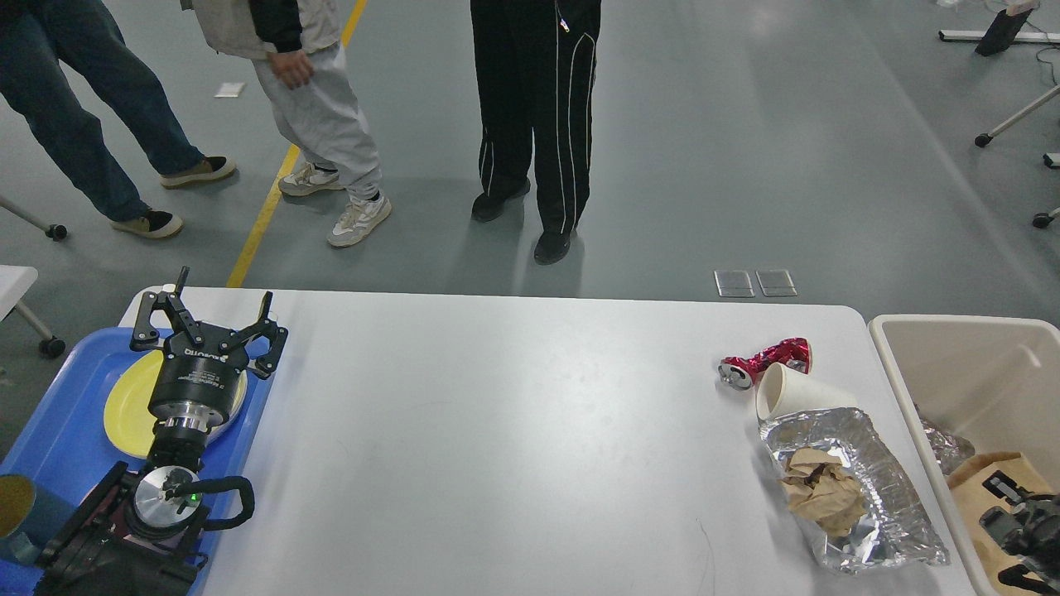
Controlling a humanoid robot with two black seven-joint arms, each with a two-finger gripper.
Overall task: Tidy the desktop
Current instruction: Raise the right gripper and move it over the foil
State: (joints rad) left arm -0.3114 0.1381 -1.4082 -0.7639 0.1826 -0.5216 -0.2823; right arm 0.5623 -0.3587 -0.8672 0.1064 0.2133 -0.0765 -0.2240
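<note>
Blue tray under left hand (207,319), fingers apart; right hand (1014,517) beside the desktop, state unclear.

I count one crushed red metal can (766,361), one white paper cup (795,396), one crumpled foil tray (869,488), one brown paper wad (820,490), one round yellow plate (128,406), three people standing.

Bright even overhead light, soft shadows, mild sheen on the desktop (530,430), sharp focus throughout
</note>
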